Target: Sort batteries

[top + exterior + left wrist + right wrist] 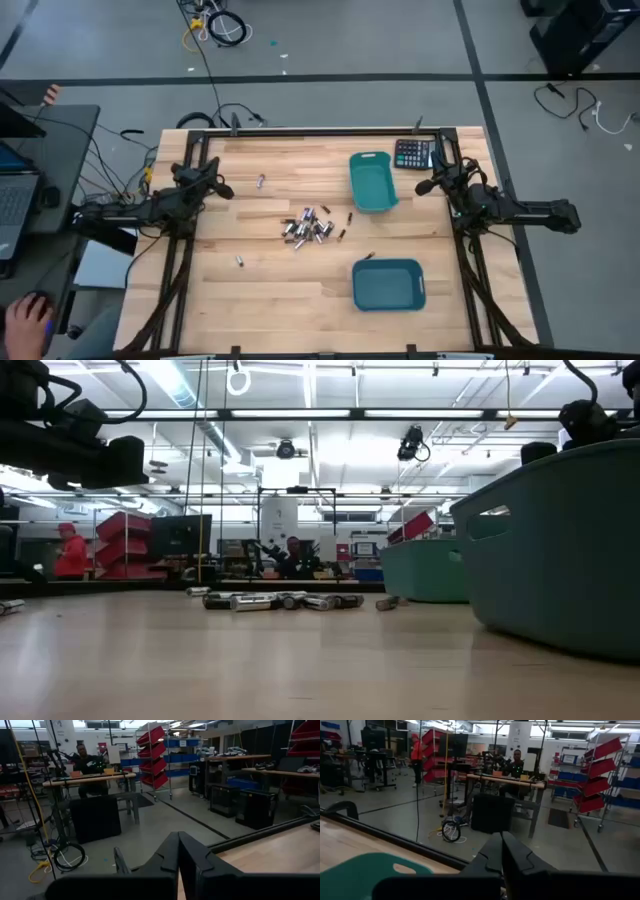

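The small cylindrical batteries [307, 228] lie in a heap on the pale wooden counter [270, 290], between both fingers and well apart from them (a few strays around). Two smooth teal bins [372, 181] [389, 284] sit nearer the right gripper [424, 186]; its fingers are together, empty. The left gripper [224, 189] is the same.

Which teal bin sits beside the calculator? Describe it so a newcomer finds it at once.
In the high view, start at the wooden table's far right corner, where the black calculator lies. The teal bin immediately left of it is the one. Unlike the other teal bin near the front edge, it stands lengthwise.
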